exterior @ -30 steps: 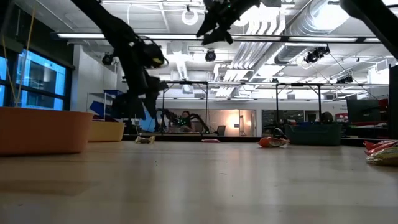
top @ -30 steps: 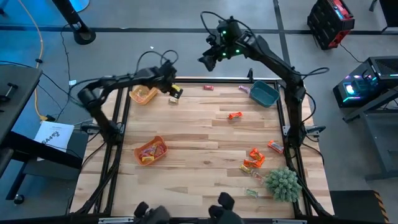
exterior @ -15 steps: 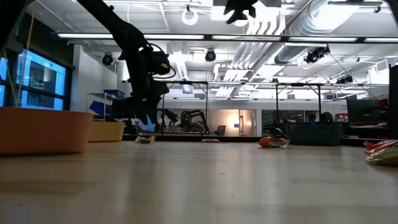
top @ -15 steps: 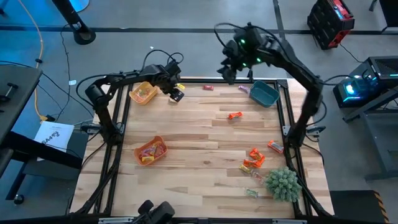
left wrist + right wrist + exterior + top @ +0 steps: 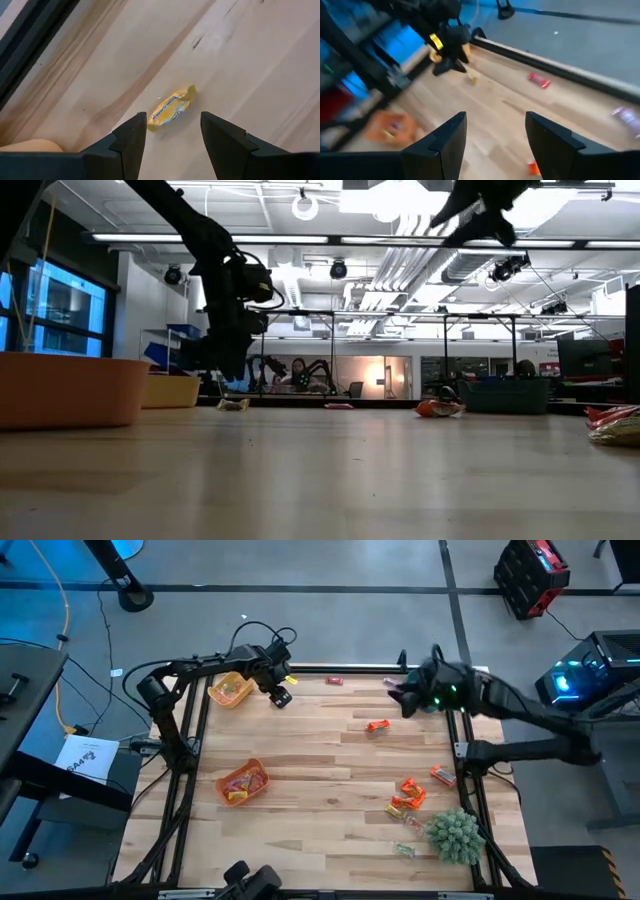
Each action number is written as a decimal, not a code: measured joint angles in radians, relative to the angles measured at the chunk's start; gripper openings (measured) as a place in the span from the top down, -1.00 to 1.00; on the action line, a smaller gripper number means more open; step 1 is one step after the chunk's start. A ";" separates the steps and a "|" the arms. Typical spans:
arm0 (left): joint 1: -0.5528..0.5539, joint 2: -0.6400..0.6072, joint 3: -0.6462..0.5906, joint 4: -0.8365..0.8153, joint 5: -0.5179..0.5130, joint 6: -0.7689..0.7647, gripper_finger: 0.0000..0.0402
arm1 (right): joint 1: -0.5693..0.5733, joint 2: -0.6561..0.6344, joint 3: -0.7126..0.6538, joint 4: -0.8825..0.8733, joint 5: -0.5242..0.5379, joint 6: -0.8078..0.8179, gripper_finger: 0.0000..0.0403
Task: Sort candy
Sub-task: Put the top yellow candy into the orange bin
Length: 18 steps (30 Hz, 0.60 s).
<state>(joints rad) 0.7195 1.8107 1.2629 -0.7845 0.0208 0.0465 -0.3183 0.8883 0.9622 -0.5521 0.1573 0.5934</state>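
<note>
A yellow wrapped candy (image 5: 171, 107) lies flat on the wood near the table's far left corner, beside the yellow tray (image 5: 230, 692). My left gripper (image 5: 172, 135) is open just above the candy, one finger on either side, touching nothing; it also shows in the high view (image 5: 280, 696) and the low view (image 5: 230, 372). My right gripper (image 5: 495, 135) is open and empty, high over the table's far right (image 5: 402, 700), by the teal tray (image 5: 436, 692). Other candy lies loose: an orange one (image 5: 377, 725) and a cluster (image 5: 408, 796).
An orange tray (image 5: 243, 783) with candy stands at the near left. A red candy (image 5: 335, 681) and a pink one (image 5: 392, 684) lie at the far edge. A spiky green plant ball (image 5: 455, 835) stands near right, with a green candy (image 5: 403, 850) beside it.
My right gripper has swung from above the far middle toward the table's right and near edges, ending beside the teal tray. My left gripper has shifted slightly toward the near edge, over the yellow candy. The candy has not moved.
</note>
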 joint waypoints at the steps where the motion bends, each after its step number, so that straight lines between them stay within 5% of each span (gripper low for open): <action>1: 0.003 0.000 0.000 0.002 0.000 0.000 0.10 | 0.006 -0.028 -0.040 0.040 0.000 0.036 0.02; 11: 0.011 0.101 0.000 0.002 0.066 -0.018 0.10 | 0.013 -0.064 -0.159 0.180 0.002 0.086 0.02; 18: -0.004 0.178 0.005 0.020 -0.039 -0.078 0.10 | 0.011 -0.062 -0.157 0.199 0.002 0.080 0.02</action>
<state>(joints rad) 0.7158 1.9891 1.2678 -0.7642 -0.0179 -0.0312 -0.3069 0.8261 0.8047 -0.3534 0.1589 0.6731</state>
